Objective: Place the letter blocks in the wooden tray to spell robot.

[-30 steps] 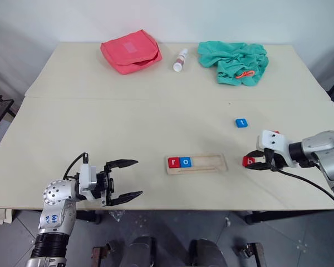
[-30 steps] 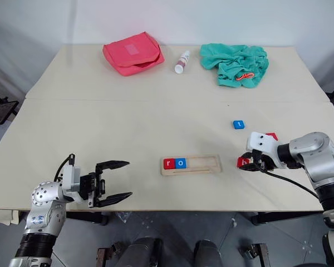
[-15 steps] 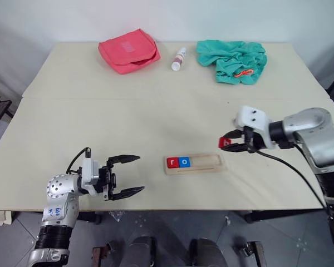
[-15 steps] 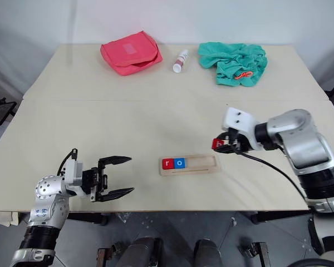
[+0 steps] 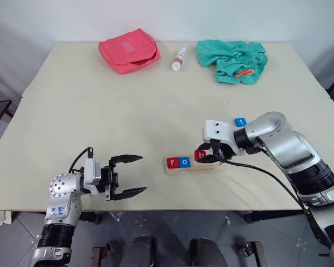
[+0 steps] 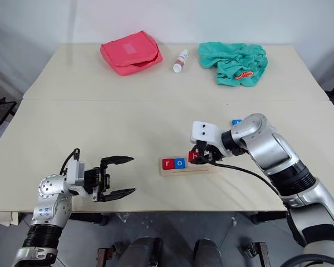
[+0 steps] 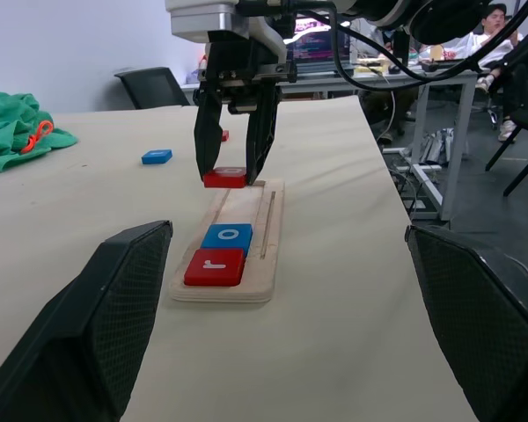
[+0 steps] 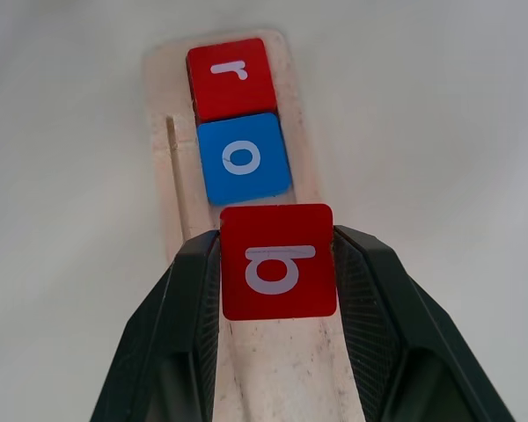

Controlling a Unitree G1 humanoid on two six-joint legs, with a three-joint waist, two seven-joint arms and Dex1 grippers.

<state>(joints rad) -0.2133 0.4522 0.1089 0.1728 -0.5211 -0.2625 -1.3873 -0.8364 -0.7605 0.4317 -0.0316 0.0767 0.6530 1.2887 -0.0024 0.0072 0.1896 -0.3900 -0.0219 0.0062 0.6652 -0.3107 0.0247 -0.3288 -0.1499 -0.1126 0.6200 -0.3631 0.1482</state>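
Right gripper [image 5: 207, 156] (gripping red block [image 8: 277, 260]) above beige table [image 5: 100, 122]

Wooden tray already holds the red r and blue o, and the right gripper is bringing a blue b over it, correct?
Not quite: the b block held by the right gripper is red, as the right wrist view shows. The wooden tray does hold the red r and blue o.

On the counter [image 5: 100, 122], the tray [image 5: 211, 166] holds the r block [image 5: 173, 162] and o block [image 5: 185, 162] at its left end; the b block [image 5: 200, 155] sits above the next slot.
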